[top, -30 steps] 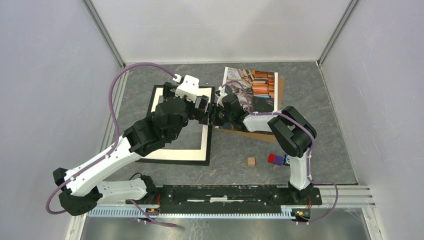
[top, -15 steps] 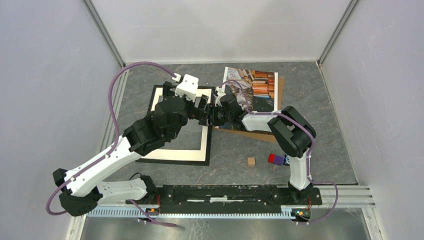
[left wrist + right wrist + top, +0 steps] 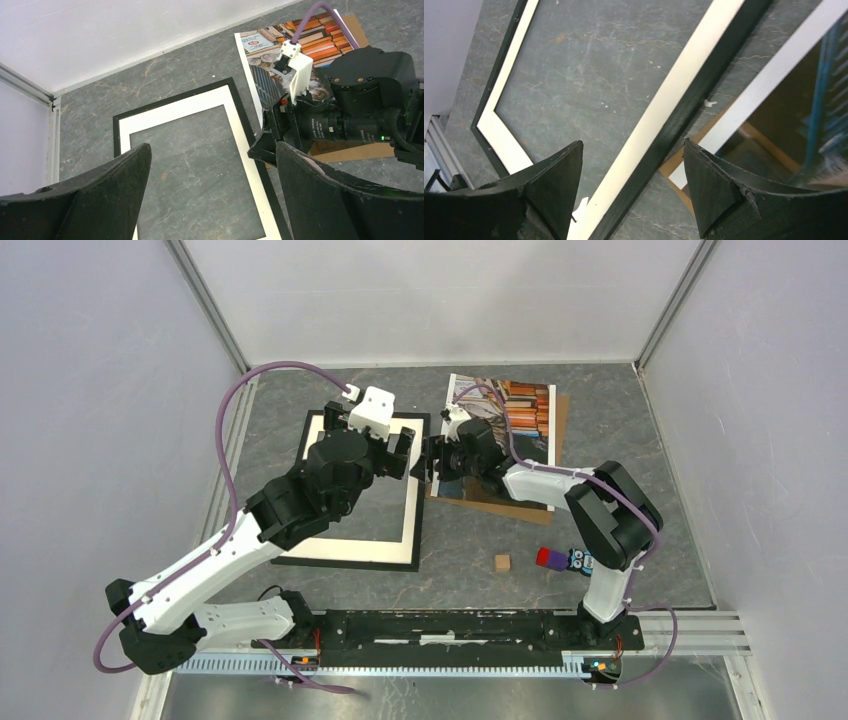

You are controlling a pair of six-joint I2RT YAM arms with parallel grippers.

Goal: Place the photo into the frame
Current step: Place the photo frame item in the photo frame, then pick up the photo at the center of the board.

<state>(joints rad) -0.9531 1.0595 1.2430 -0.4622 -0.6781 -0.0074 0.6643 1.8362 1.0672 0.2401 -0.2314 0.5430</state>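
Wood block [image 3: 502, 562] and a small red-and-purple object [image 3: 548, 558] sit nearest the arm bases, on the grey marbled table [image 3: 450, 550] by the right arm's foot. Farther in, left of centre, the frame [image 3: 701, 87] lies flat on the table with its white mat [image 3: 175, 111] inside it; the table surface shows through the opening. The left gripper [image 3: 212, 150] hangs above the frame's far right part, jaws spread wide with nothing between them. The right gripper [image 3: 633, 145] faces it from the right, over the frame's right edge, jaws also apart and gripping nothing. Beyond it, the photo [image 3: 520, 410], a picture of stacked books, lies just right of the frame on a brown backing board [image 3: 345, 150], outside the frame.
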